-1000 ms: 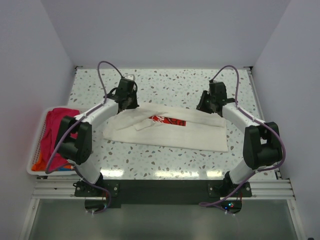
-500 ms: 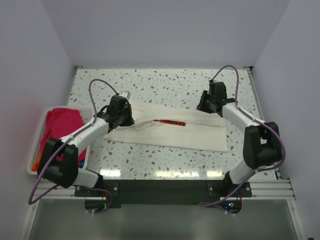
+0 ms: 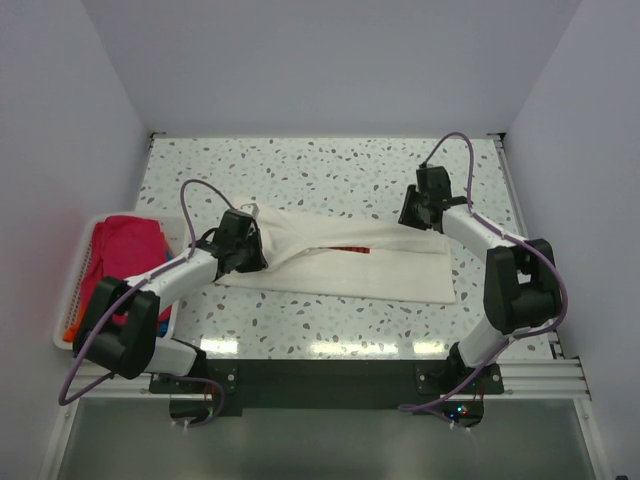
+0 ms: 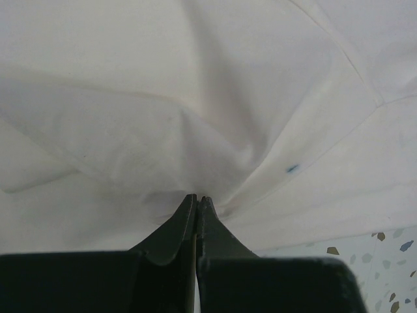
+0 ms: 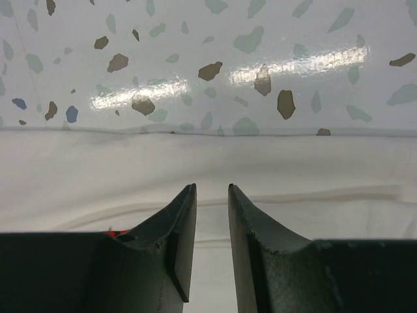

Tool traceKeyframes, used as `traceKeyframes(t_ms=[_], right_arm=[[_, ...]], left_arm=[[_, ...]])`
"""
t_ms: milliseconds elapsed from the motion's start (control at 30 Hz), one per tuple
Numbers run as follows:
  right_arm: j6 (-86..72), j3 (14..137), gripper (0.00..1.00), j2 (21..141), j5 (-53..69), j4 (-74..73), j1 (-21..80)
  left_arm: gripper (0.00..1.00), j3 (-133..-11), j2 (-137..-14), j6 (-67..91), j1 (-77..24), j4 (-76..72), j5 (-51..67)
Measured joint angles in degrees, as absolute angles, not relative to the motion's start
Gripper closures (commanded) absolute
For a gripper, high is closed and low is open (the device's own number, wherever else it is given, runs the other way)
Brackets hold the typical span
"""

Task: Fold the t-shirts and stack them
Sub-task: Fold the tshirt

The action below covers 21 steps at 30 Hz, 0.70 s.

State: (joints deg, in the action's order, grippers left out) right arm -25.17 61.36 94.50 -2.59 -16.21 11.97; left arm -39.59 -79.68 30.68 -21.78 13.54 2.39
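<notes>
A white t-shirt [image 3: 370,265] lies spread across the middle of the speckled table, with a sliver of red print [image 3: 350,248] showing. My left gripper [image 3: 245,247] is shut on a fold of the shirt's left part, and the cloth bunches into creases at its tips [image 4: 197,197]. In the left wrist view the white shirt [image 4: 195,98] fills most of the frame. My right gripper [image 3: 418,210] sits over the shirt's far right edge. Its jaws [image 5: 212,188] stand slightly apart and hold nothing, with white cloth [image 5: 293,169] below them.
A white basket [image 3: 72,300] at the table's left edge holds pink and red shirts [image 3: 120,250], with orange and blue cloth at its near end. The side walls stand close to the table on the left and right. Bare speckled tabletop [image 5: 195,39] lies beyond the shirt's far edge.
My left gripper has moved toward the near left, dragging the shirt's left part over itself and covering most of the red print. The right gripper has hardly moved.
</notes>
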Motion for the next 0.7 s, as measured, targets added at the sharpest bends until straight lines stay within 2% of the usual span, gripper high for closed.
traceKeyframes(t_ms=[167, 300, 700], right_arm=[[-24.6, 60.7, 0.68, 94.5, -4.4, -16.5, 12.0], [-24.2, 59.6, 0.67, 95.5, -6.3, -17.0, 12.0], [-23.9, 55.4, 0.67, 95.9, -7.9, -18.4, 12.0]], left_arm=[[0.98, -39.2, -79.7, 31.2, -21.8, 13.0, 2.3], [0.88, -39.2, -79.7, 32.1, -21.8, 12.9, 2.0], [0.80, -39.2, -79.7, 33.5, -21.8, 12.8, 1.7]])
